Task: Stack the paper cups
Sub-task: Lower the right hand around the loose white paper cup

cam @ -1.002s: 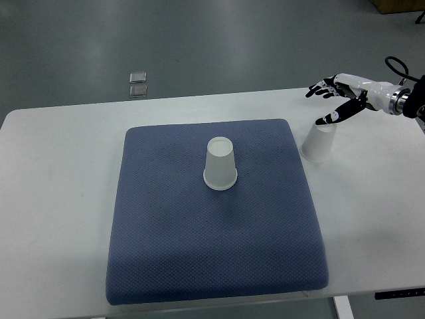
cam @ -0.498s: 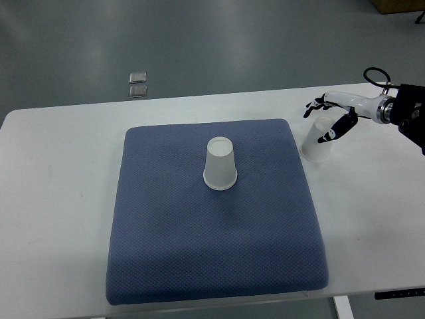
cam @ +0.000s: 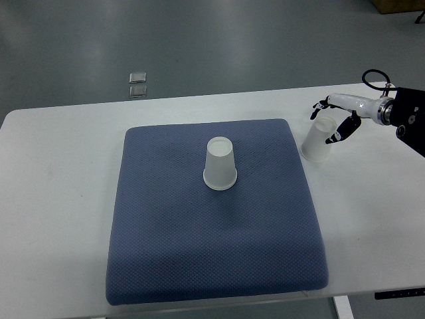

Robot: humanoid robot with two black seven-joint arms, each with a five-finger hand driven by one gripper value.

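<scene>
While one cup (cam: 220, 164) sits on the mat (cam: 216, 259), the spread right robot hand (cam: 336, 119) brackets another cup (cam: 319, 139).

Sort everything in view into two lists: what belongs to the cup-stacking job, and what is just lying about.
Belongs to the job:
upside-down white paper cup on the mat
white paper cup on the bare table
right hand around that cup

Just lying about:
blue textured mat
white table
two small grey squares on the floor

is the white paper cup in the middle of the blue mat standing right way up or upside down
Upside down. The white paper cup rests on its wide rim on the blue mat, narrow closed base facing up.
</scene>
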